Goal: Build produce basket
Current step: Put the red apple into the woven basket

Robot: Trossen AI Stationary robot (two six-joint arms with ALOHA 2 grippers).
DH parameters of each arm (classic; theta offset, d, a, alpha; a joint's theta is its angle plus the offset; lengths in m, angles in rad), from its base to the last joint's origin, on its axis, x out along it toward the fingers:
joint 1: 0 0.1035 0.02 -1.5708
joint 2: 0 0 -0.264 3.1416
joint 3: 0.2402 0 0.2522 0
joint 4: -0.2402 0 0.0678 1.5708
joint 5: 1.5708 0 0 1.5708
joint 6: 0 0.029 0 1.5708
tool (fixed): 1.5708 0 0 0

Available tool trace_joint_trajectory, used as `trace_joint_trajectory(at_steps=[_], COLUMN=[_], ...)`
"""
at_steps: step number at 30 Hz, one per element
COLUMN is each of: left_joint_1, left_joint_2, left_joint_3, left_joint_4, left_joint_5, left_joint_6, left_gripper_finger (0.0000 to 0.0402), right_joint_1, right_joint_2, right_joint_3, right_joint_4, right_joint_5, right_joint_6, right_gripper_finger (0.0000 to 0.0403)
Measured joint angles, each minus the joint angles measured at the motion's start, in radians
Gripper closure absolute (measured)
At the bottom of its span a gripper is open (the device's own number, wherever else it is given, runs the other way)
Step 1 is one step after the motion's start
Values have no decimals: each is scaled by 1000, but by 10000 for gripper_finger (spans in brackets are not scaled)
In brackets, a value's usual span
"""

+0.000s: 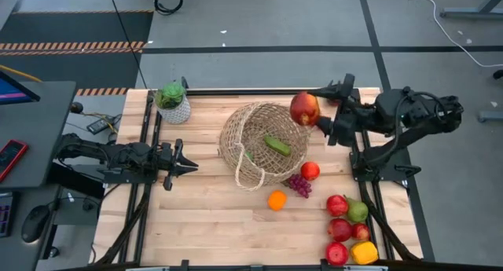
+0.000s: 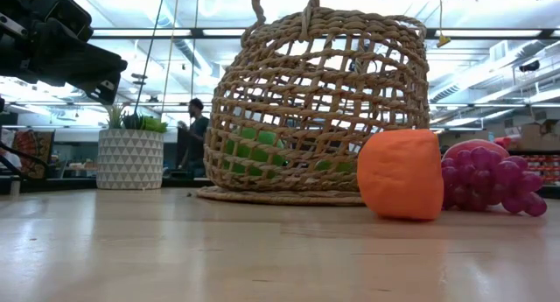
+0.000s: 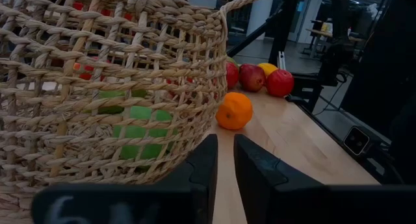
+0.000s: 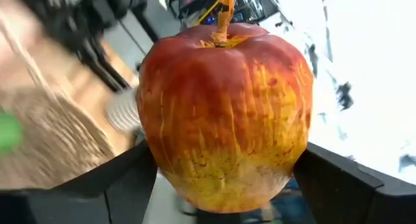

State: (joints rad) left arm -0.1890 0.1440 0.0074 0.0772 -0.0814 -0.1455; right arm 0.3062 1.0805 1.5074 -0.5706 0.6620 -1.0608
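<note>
**Over the basket's rim, an apple goes in**

Above the far edge of the basket (image 1: 263,144), the right gripper (image 1: 321,123) clasps a red apple (image 1: 305,108) across its widest part. The fruit looks hard, smooth and round, likely to slip unless held at its middle. A cucumber (image 1: 277,145) lies inside. The left gripper (image 1: 191,166) waits slightly open and empty beside the basket.

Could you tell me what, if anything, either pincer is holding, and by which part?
The right pincer grips a red apple by its opposite sides, stem pointing crosswise to the wrist, above the basket rim. The left pincer is slightly open, holding nothing.
</note>
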Motion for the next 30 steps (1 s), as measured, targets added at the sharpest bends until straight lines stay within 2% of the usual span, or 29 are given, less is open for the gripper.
trace_joint_trajectory(at_steps=[7, 11, 23, 28, 30], left_joint_1=[0, 0, 0, 0, 0], left_joint_2=[0, 0, 0, 0, 0], left_joint_3=[0, 0, 0, 0, 0], left_joint_4=[0, 0, 0, 0, 0], left_joint_5=[0, 0, 0, 0, 0], left_joint_6=[0, 0, 0, 0, 0], left_gripper_finger=[338, 342, 339, 345, 346], right_joint_1=[-16, -16, -43, -57, -60], right_joint_2=[0, 0, 1, 3, 4], right_joint_3=[0, 0, 0, 0, 0], right_joint_4=[0, 0, 0, 0, 0], right_joint_5=[1, 1, 0, 1, 0], right_joint_6=[-380, -511, -503, -469, -409], right_gripper_finger=[66, 66, 66, 66, 66])
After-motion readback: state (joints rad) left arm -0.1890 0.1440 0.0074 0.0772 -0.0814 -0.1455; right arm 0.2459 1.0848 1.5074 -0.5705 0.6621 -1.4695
